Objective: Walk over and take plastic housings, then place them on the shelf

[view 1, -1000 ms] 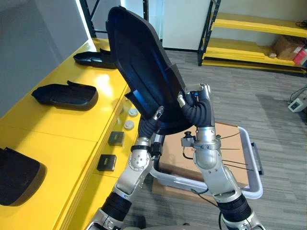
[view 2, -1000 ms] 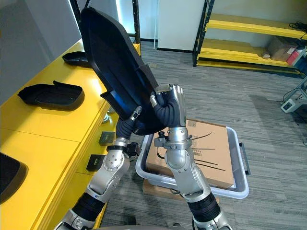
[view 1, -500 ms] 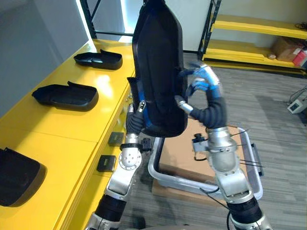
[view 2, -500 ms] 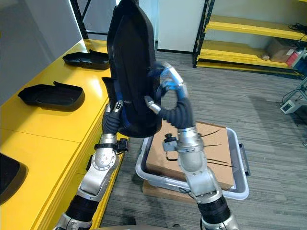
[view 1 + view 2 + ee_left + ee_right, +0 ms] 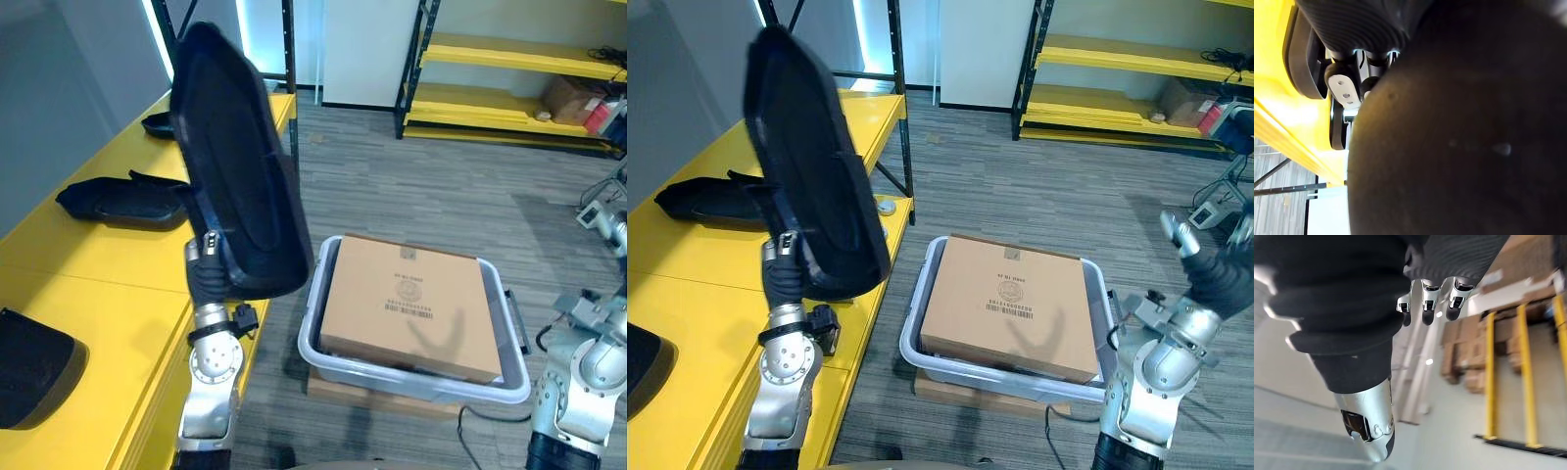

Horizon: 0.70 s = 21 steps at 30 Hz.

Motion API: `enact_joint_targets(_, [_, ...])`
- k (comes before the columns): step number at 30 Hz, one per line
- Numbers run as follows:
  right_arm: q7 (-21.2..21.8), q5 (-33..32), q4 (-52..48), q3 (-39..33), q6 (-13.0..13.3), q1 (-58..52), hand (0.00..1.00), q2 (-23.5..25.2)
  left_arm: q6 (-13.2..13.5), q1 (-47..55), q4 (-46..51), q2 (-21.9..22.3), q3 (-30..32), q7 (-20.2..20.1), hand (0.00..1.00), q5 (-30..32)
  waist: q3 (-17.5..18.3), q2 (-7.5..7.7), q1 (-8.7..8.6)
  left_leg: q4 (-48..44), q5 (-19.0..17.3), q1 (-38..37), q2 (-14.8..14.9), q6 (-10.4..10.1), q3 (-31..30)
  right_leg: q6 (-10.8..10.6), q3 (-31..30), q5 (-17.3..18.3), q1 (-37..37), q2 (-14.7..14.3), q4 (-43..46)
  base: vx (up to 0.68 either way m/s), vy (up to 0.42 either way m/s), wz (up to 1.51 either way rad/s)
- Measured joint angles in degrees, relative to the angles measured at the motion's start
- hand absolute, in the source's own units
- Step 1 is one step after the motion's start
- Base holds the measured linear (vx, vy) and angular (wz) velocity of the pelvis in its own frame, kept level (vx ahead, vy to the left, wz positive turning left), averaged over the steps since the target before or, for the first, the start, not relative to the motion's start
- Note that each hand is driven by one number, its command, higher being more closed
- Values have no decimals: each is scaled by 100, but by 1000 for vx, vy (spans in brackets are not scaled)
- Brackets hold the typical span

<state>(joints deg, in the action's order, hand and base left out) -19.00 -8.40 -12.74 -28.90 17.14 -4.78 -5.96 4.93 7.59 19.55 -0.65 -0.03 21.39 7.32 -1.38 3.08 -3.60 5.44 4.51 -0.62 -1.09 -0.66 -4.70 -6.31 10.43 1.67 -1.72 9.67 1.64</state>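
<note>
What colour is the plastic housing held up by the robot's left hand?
Black all over; the plastic housing shows best in the left eye view.

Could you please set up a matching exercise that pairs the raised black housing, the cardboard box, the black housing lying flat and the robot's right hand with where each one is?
Things:
1. large black plastic housing
2. brown cardboard box
3. low black plastic housing
4. right hand

Places or states:
A. inside the grey plastic tote on the floor
B. empty, fingers relaxed, out at the robot's right
C. held up on end by the left hand
D. lying on the yellow table

Pairs: 1-C, 2-A, 3-D, 4-B.
</note>
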Motion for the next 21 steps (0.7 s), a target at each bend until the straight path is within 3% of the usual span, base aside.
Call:
enact_joint_targets(5, [163, 1, 2065, 89, -636, -1006, 0, 653, 190, 640, 523, 73, -2, -33, 100, 1, 37, -75, -16, -2, -3, 77, 12, -2, 6, -1, 34, 0, 10, 2, -19, 11, -4, 3])
enact_joint_targets(11, [830, 7, 3451, 1085, -875, -1474, 0, 960, 328, 970, 802, 155, -235, -305, 100, -9, 50, -103, -1, -1, -68, 40, 35, -21, 73, -17, 2, 17, -2, 5, 47, -8, 0, -3])
enact_joint_targets(13, [1034, 6, 3907, 1321, -924, -1440, 0, 957, 329, 1018, 802, 171, -424, -404, 100, -20, 50, -106, 108, 10, -130, 32, 42, -5, 102, 0, -6, 88, -4, 13, 111, -51, 4, -4])
enact_joint_targets(21, [1191, 28, 4655, 1751, -1103, -1336, 0, 979, 334, 1132, 802, 279, -484, -501, 100, -103, 60, -100, 179, -23, -109, 40, 47, -35, -150, -29, 261, 202, -113, 14, 234, 6, -15, 16])
